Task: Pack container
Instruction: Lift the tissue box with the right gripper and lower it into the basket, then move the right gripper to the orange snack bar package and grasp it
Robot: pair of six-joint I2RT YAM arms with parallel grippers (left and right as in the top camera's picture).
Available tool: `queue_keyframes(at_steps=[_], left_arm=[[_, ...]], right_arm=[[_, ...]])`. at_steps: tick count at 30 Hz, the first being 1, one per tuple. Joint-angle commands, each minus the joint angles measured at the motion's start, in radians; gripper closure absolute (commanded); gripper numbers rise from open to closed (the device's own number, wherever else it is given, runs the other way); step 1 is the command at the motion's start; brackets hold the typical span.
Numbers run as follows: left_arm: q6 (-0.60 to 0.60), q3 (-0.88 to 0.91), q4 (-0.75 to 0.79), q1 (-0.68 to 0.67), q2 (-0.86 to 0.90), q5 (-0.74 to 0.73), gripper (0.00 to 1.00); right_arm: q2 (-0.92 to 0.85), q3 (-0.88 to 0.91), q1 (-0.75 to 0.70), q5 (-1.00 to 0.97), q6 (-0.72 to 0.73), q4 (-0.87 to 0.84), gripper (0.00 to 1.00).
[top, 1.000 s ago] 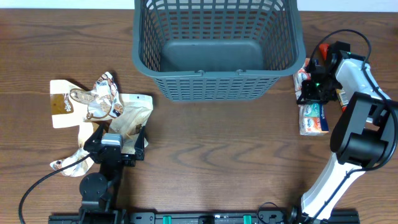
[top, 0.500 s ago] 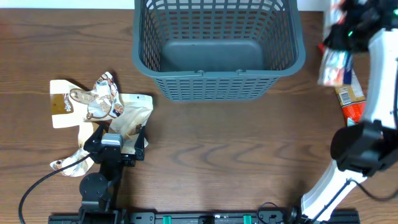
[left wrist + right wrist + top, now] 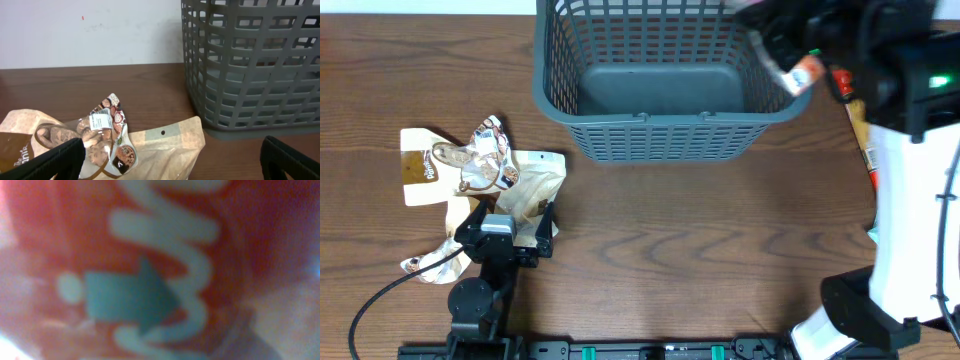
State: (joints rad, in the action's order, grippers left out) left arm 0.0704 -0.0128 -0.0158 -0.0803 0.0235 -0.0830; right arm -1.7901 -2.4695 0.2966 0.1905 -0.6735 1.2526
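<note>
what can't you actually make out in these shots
right wrist view: red packet fills the frame, too close and blurred to read
overhead: right claw and the red packet blurred above the basket rim
left wrist view: snack bags cut off by the bottom edge

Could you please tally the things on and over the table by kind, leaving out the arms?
Grey basket: 1
Beige or brown pouches: 2 (pale, kraft)
Crinkly printed packets: 2 (upper, lower)
Red-orange packets: 2 (one aloft, one on the table)
Total: 7; more may be hidden at right.
</note>
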Motion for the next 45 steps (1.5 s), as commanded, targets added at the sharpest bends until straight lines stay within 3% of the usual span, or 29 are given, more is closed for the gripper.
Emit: queue_keyframes(at_steps=[1, 8, 23, 31, 32, 33, 40, 45], left_arm=[[-0.017, 0.009, -0.04, 0.003, 0.002, -0.038, 0.02], [-0.017, 0.009, -0.04, 0.003, 0.002, -0.038, 0.01], [-0.017, 0.009, -0.04, 0.003, 0.002, -0.038, 0.01], [-0.024, 0.009, -0.04, 0.003, 0.002, -0.038, 0.01], [-0.024, 0.009, -0.04, 0.003, 0.002, -0.038, 0.01], [-0.024, 0.009, -0.04, 0.003, 0.002, -0.038, 0.01], [-0.024, 0.009, -0.04, 0.003, 0.002, -0.038, 0.02], [-0.024, 0.009, -0.04, 0.003, 0.002, -0.038, 0.01]], right_arm=[[-0.045, -0.002, 0.063, 0.005, -0.323, -0.017, 0.99], [-0.204, -0.002, 0.074, 0.152, -0.521, -0.017, 0.99], [-0.628, -0.002, 0.058, 0.067, -0.417, 0.208, 0.94], [-0.599, -0.043, 0.054, 0.067, -0.387, 0.209, 0.68], [-0.581, -0.066, 0.054, 0.067, -0.369, 0.204, 0.56], [-0.562, -0.095, 0.054, 0.066, -0.348, 0.196, 0.01], [-0.381, -0.31, 0.014, 0.07, -0.222, 0.104, 0.01], [-0.232, -0.352, -0.098, 0.067, -0.138, 0.045, 0.01]])
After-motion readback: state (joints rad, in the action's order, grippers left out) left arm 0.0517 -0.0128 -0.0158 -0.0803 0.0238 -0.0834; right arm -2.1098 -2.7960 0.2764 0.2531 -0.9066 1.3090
